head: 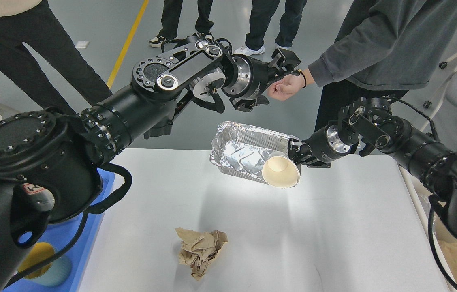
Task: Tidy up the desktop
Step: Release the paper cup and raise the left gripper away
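No readable brand or writing anywhere in this shot, just plain surfaces. The desktop (334, 227) is the big white slab with rounded corners filling the lower middle and right of the head view, its long axis running roughly 9 to 3 o'clock, the far edge up around mid-frame. The right gripper (294, 156) comes in from 3 o'clock and is clamped on the right rim of a foil tray (240, 152), holding it tilted above the far edge. A white paper cup (280, 174) lies tipped over at the tray's right end, mouth facing the camera. The left gripper (283, 61) sits up at 12 o'clock, fingers spread with nothing in them, right next to a bystander's hand (285, 87). A crumpled brown paper ball (200, 251) rests on the desktop at 6 o'clock, and a blue tray (86, 243) sits beside the left edge.
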Robot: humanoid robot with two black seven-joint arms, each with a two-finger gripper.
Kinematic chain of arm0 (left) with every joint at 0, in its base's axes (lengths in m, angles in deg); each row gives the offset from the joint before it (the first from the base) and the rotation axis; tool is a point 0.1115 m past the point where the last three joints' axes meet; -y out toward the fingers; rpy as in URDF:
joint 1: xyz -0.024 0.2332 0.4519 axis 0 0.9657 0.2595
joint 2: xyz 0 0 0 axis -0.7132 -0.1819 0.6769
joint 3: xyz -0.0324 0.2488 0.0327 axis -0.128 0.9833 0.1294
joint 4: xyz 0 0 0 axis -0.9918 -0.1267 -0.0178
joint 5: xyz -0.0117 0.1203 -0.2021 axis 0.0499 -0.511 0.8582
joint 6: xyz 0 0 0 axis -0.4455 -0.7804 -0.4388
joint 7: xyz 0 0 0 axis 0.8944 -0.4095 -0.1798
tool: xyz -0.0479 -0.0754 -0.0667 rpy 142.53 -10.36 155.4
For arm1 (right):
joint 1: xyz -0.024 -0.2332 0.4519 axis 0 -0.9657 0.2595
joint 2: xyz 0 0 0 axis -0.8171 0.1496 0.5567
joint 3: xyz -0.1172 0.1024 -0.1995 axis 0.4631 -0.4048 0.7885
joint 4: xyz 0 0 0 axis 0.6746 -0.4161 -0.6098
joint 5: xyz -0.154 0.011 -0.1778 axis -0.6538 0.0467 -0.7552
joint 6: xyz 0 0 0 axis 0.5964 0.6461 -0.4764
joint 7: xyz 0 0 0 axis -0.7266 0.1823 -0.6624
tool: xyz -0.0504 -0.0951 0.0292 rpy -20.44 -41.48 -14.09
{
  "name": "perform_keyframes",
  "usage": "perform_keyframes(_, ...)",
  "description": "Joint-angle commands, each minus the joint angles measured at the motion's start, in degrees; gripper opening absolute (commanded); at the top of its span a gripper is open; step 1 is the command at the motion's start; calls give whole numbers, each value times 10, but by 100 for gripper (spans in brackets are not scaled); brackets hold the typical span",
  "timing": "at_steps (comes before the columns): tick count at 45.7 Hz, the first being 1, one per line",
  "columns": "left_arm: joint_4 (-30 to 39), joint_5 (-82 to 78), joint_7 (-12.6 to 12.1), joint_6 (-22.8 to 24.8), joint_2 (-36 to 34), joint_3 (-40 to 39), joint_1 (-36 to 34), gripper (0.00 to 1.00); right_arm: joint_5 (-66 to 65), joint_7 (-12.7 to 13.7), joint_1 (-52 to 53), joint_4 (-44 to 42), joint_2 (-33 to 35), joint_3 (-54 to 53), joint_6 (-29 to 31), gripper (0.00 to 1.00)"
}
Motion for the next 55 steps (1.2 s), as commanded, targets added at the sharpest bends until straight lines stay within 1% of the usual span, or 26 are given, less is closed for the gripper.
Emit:
perform_keyframes(1,0,0,0,-8,-2,0,-10,97,0,0,0,0,-1,0,0,0)
perform_keyframes(5,3,1,-2,7,-6,-4,-22,97,0,0,0,0,-1,0,0,0)
perform_keyframes(10,3,7,-6,44,-20,-10,-37,97,0,0,0,0,-1,0,0,0)
perform_keyframes(20,9,7,-12,83,-53,-6,-72,97,0,0,0,0,-1,0,0,0)
perform_keyframes(22,22,7,-18,94,-67,-6,-75,97,0,0,0,0,-1,0,0,0)
perform_keyframes(24,44,7,-30,103,-84,-5,-76,97,0,0,-2,0,-1,0,0,0)
perform_keyframes(27,101,7,-45,108,-118,-1,-75,97,0,0,-3,0,-1,0,0,0)
perform_keyframes(30,176,6,-49,106,-162,3,-66,97,-1,0,-3,0,-2,0,0,0)
perform_keyframes(34,306,6,-49,95,-238,20,-42,96,0,0,-3,0,-3,0,0,0)
perform_keyframes(39,463,6,-48,72,-340,23,-15,96,0,0,-2,0,-4,0,0,0)
perform_keyframes(43,584,6,-44,71,-442,24,15,96,-1,1,-3,0,-5,0,0,0)
perform_keyframes(45,638,5,-40,78,-500,24,40,96,0,1,-2,0,-6,0,0,0)
perform_keyframes(47,681,5,-35,93,-565,21,64,96,-1,1,-3,0,-6,0,0,0)
perform_keyframes(48,700,5,-29,110,-604,18,77,96,-1,1,-2,0,-6,0,0,0)
perform_keyframes(50,716,5,-14,150,-661,16,90,95,0,1,-2,0,-6,0,0,0)
perform_keyframes(55,716,5,51,257,-771,23,101,93,-1,1,-2,0,-10,0,0,0)
